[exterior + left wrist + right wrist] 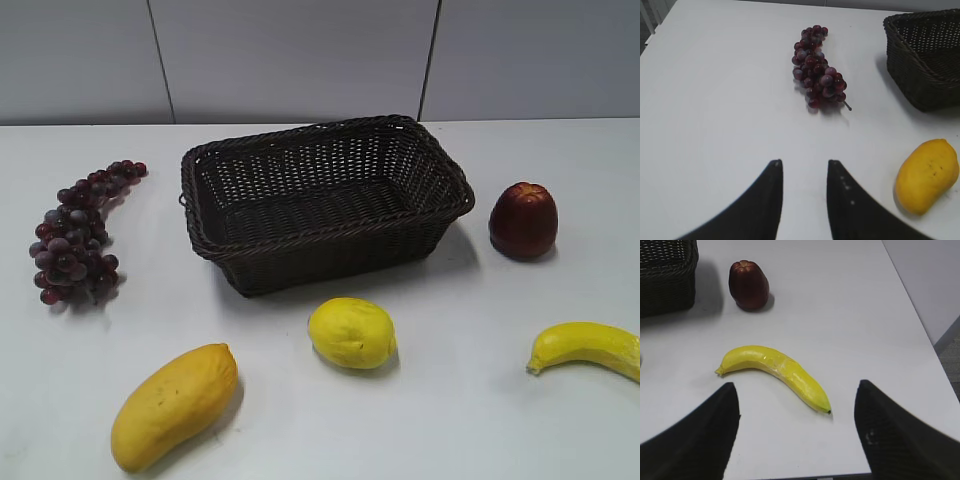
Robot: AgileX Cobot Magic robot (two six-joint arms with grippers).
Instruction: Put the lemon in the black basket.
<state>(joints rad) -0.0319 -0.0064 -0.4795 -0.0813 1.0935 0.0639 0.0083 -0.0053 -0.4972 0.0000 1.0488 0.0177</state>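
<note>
The lemon (351,332), plump and bright yellow, lies on the white table just in front of the black basket (300,240), which stands empty at the middle. The basket's corner also shows in the left wrist view (925,85) and in the right wrist view (665,295). The lemon is out of both wrist views. My left gripper (804,162) is open and empty above bare table, below the grapes. My right gripper (796,385) is wide open and empty, just short of the banana. Neither gripper shows in the exterior view.
A bunch of dark red grapes (78,232) lies at the left, an orange-yellow mango (172,402) at the front left, a dark red apple-like fruit (522,220) right of the basket, and a banana (588,347) at the front right. The table's right edge (920,325) is near.
</note>
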